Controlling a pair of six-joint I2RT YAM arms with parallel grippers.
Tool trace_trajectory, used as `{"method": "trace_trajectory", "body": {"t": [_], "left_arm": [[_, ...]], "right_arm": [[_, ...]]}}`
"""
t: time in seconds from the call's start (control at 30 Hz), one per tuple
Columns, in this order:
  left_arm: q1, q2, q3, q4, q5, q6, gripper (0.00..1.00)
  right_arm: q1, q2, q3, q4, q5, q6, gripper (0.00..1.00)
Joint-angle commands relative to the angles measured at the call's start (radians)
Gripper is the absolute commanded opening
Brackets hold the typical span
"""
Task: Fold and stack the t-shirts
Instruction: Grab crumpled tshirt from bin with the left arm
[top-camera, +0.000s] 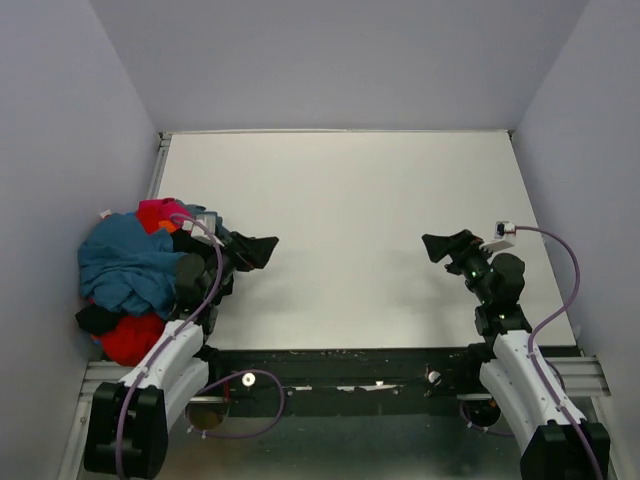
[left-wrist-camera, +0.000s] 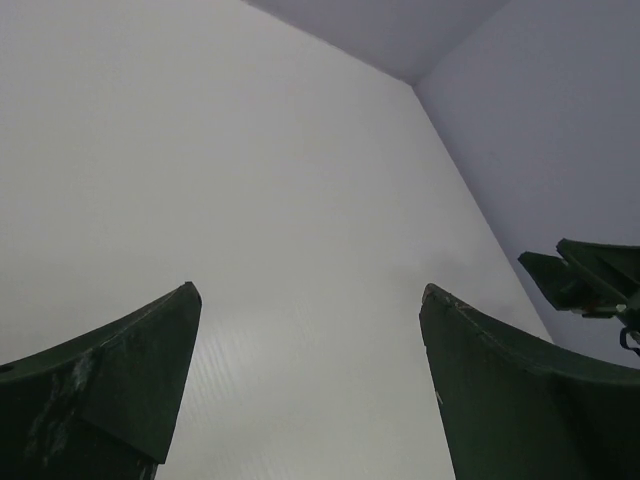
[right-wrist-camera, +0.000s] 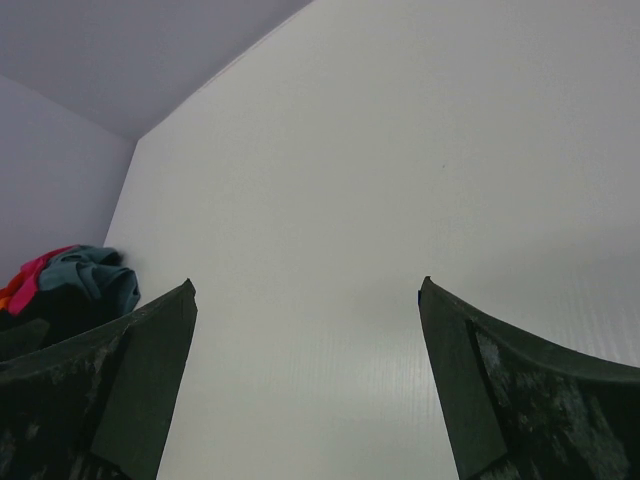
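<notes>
Heaped at the middle left of the top view, at the worktop's (top-camera: 350, 200) left edge and against the side wall: a crumpled pile of t-shirts (top-camera: 130, 285), none folded. On top and widest, the teal-blue shirt (top-camera: 125, 262); at the pile's lower end, the red shirt (top-camera: 132, 340); at its upper end, a bit of the magenta shirt (top-camera: 157, 212); tucked at lower left, some black cloth (top-camera: 96, 318). Seen again at the far left of the right wrist view, teal over magenta.

Just right of the pile, the left gripper (top-camera: 262, 250), pointing toward the frame's middle over bare white worktop. In the left wrist view (left-wrist-camera: 308, 290), spread wide, both dark green fingers (left-wrist-camera: 130, 370) apart and pinching nothing, only worktop between them.

At middle right of the top view, the right gripper (top-camera: 440, 245), pointing left, well apart from the pile and from the other gripper. In its own view (right-wrist-camera: 306, 282), likewise spread wide, fingers (right-wrist-camera: 500, 370) apart, nothing held.
</notes>
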Motion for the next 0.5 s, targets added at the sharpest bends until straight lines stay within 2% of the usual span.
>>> {"method": "trace_trajectory", "body": {"t": [0.0, 0.07, 0.2, 0.27, 0.33, 0.47], "left_arm": [[-0.090, 0.057, 0.053, 0.089, 0.064, -0.044, 0.98], [-0.139, 0.032, 0.091, 0.007, 0.005, -0.063, 0.96], [-0.194, -0.095, 0.249, -0.373, -0.185, -0.070, 0.95], [-0.194, -0.157, 0.350, -0.651, -0.351, -0.064, 0.94], [-0.194, -0.195, 0.459, -0.942, -0.617, -0.083, 0.94], [-0.191, -0.176, 0.655, -1.337, -0.978, -0.138, 0.90]], "right_arm": [[-0.004, -0.007, 0.005, 0.006, 0.022, 0.013, 1.00], [-0.004, -0.007, 0.007, 0.003, 0.019, 0.013, 1.00], [-0.003, -0.010, 0.004, 0.003, 0.024, 0.016, 1.00], [-0.003, -0.011, 0.002, 0.000, 0.027, 0.020, 1.00], [-0.003, -0.011, 0.002, -0.002, 0.028, 0.020, 1.00], [-0.004, -0.008, 0.002, 0.001, 0.021, 0.026, 1.00]]}}
